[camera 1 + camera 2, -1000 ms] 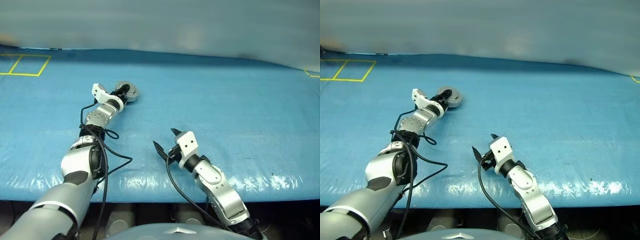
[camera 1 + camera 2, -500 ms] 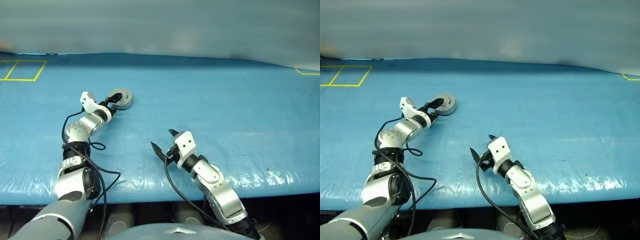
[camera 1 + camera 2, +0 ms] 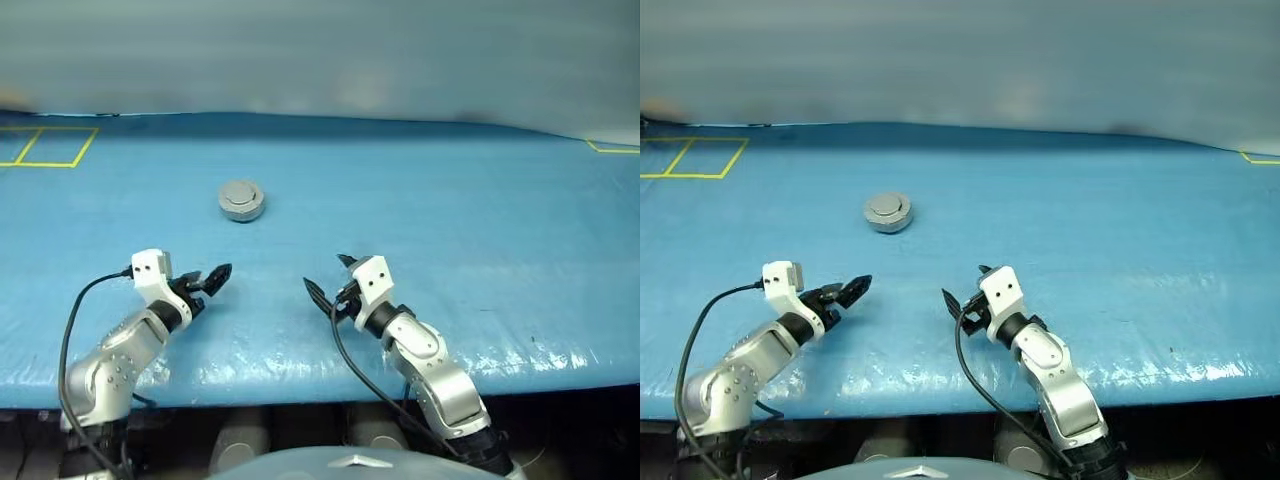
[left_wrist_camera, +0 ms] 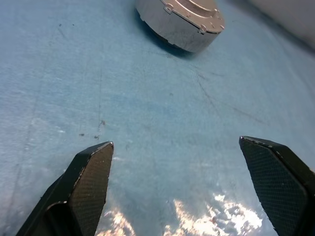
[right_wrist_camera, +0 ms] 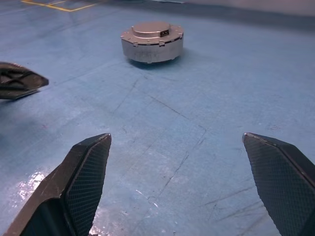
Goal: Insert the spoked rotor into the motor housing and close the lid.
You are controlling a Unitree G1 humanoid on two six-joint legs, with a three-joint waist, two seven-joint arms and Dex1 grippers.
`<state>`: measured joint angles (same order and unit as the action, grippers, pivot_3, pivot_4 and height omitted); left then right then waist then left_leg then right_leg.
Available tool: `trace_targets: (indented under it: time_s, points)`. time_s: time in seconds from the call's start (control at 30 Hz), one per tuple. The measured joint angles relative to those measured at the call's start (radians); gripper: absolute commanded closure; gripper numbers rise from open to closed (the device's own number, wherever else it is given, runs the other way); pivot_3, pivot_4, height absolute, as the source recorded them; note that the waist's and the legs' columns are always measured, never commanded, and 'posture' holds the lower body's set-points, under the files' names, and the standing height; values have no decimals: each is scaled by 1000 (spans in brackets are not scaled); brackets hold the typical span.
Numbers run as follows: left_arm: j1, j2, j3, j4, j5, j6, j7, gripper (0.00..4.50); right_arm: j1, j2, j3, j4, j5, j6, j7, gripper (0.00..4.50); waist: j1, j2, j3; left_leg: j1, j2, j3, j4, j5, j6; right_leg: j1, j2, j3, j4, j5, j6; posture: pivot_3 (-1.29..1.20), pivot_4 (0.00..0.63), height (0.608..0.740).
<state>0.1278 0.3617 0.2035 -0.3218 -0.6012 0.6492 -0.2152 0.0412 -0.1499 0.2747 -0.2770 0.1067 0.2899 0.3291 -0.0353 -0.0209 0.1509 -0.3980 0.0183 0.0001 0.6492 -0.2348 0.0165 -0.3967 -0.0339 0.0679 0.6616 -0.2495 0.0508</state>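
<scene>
The housing (image 3: 242, 201) sits shut on the blue table (image 3: 480, 220), its lid (image 5: 151, 28) down flat with the plain grey face and raised cap upward, towards the far left of the table's middle and touched by neither arm. Nearer the front edge, well short of it, the left gripper (image 3: 213, 277) hangs low over the table with its forearm bent in close to the table's edge, pointing forward and slightly down; its two black fingers (image 4: 88, 182) stand wide apart with nothing between them. The right gripper (image 3: 328, 279) rests just to the right of it, near the front middle of the table, aimed forward and a little to the left, towards the housing, its fingers (image 5: 83, 182) likewise spread wide and empty. The two grippers lie near each other but apart. Yellow tape squares (image 3: 45, 147) mark the table's far left corner.
</scene>
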Motion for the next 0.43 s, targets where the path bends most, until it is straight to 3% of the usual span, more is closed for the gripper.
trace_targets:
  time_s: [0.2, 0.43]
  points:
    - [107, 3, -140, -35, 394, -394, 44, 17, 24, 1, -14, 1, -1, -54, 2, 0, 17, 0, 0, -13, 0, 0, -1, 0, 0, -7, -1, -1, -1, -1, -1, 0, 150, 740]
    - [140, -79, -170, -38, 478, -541, 59, 17, 49, 0, -17, 1, 0, -92, 16, 0, 18, 0, 0, -17, 0, 1, -1, 0, 2, -12, 4, -3, 0, 1, 2, 0, 150, 740]
